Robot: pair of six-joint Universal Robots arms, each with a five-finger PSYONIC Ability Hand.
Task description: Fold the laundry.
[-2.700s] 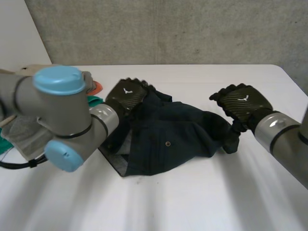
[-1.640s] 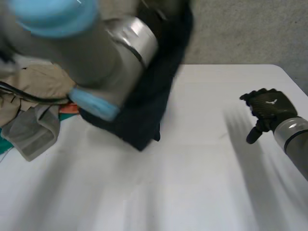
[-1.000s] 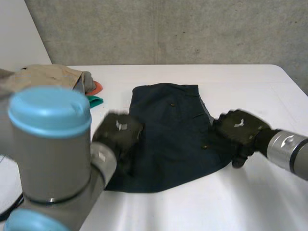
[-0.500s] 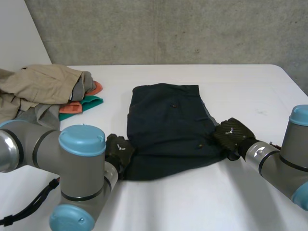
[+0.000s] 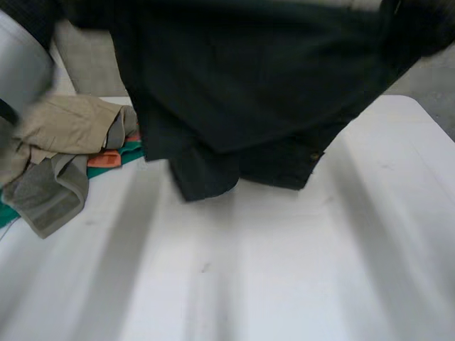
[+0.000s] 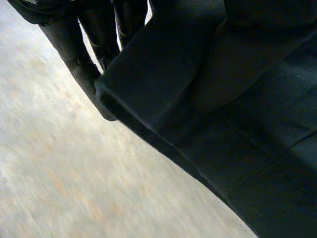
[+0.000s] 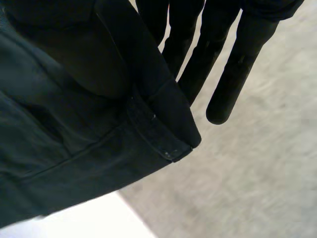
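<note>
Dark garment (image 5: 249, 92) held up over counter (image 5: 284, 270), one hand at each end.
Garment spreads wide, lower edge hanging near the counter beside a pile of tan, grey, orange and green clothes (image 5: 64, 135). Left hand (image 6: 94, 44): straight fingers behind a folded edge, cloth pinched against them. Right hand (image 7: 218, 49): likewise, at a stitched corner.
</note>
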